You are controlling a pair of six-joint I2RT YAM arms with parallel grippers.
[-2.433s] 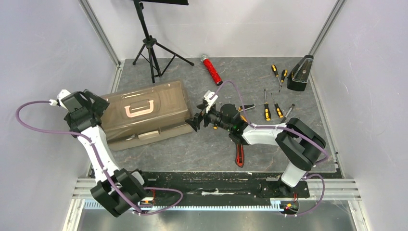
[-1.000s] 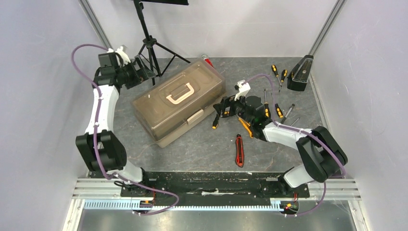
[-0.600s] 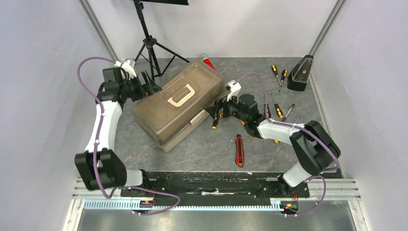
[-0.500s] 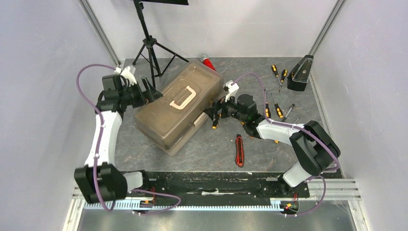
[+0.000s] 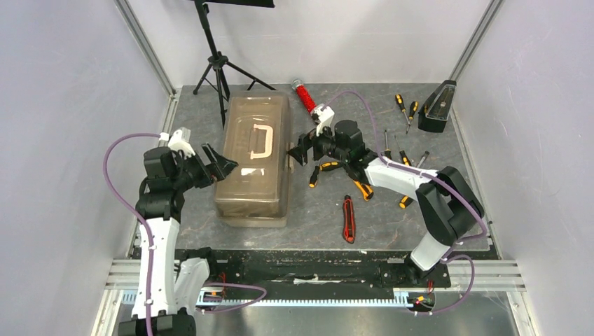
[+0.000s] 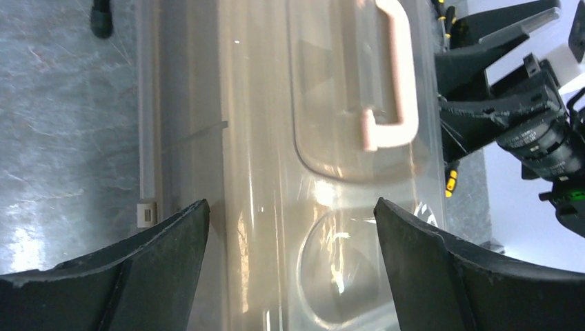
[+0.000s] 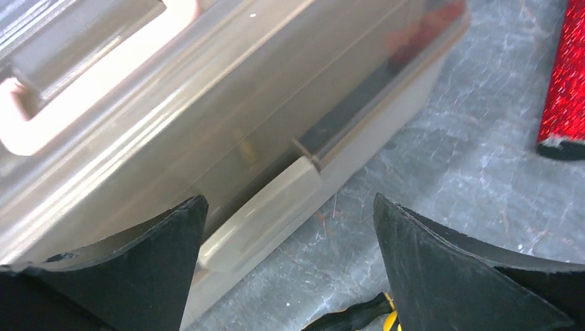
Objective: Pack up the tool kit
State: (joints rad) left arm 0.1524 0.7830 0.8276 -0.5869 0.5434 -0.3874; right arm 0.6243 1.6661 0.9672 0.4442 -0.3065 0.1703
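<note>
The tool kit's tan translucent toolbox (image 5: 253, 168) lies shut with its long side running front to back, cream handle (image 5: 260, 142) on top. My left gripper (image 5: 223, 162) is open at the box's left side, and the lid (image 6: 276, 172) fills the space between its fingers. My right gripper (image 5: 300, 148) is open at the box's right side, by the cream latch (image 7: 269, 200). A black-orange screwdriver (image 5: 322, 170) lies just under it, seen also as a screwdriver (image 7: 359, 318) in the right wrist view. An orange knife (image 5: 361, 189) and a red knife (image 5: 348, 219) lie on the mat.
More screwdrivers (image 5: 401, 105) lie scattered at the back right. A red glittery cylinder (image 5: 308, 100) lies behind the right gripper. A black metronome (image 5: 438, 105) stands in the back right corner, a black tripod (image 5: 220, 70) at the back left.
The toolbox has swung from a diagonal to lengthwise front to back. My left gripper came nearer along its left side; my right gripper shifted back and left.
</note>
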